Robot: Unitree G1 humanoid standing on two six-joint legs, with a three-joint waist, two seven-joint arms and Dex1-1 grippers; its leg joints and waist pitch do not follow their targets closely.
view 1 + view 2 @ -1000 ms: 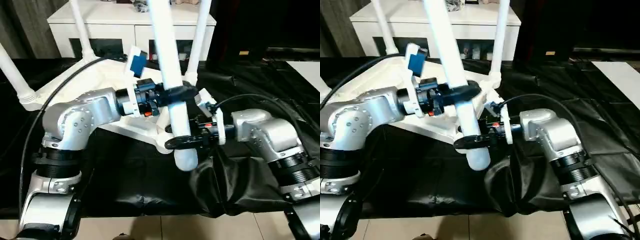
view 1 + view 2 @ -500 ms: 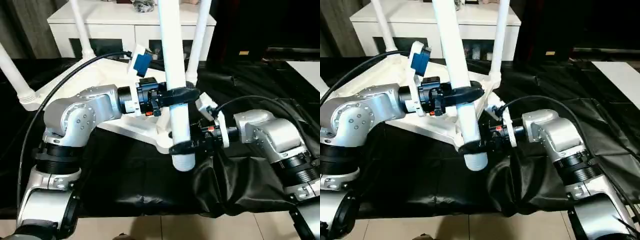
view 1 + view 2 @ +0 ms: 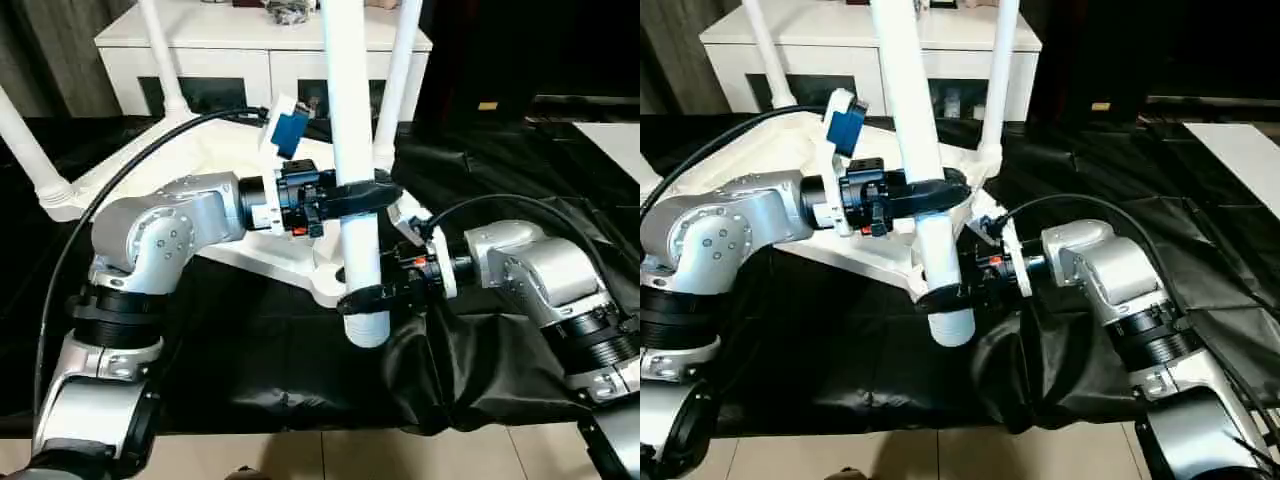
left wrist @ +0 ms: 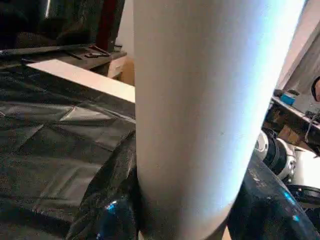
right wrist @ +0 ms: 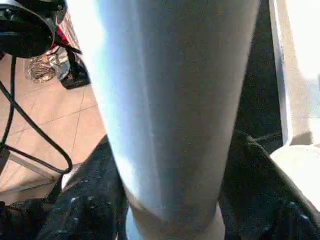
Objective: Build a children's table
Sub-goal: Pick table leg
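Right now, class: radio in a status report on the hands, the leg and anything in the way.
Left hand and right hand shut on leg. Leg upright, thick end above tabletop corner. Nothing in the way.

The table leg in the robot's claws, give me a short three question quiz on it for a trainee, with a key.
1. True or false: the left claw grips the held leg above the right claw.
2. How many legs already stand in the upturned tabletop?
A. one
B. three
C. four
3. Fill in: the held leg's lower end hangs beside the tabletop's near corner ____.

Key:
1. true
2. B
3. socket
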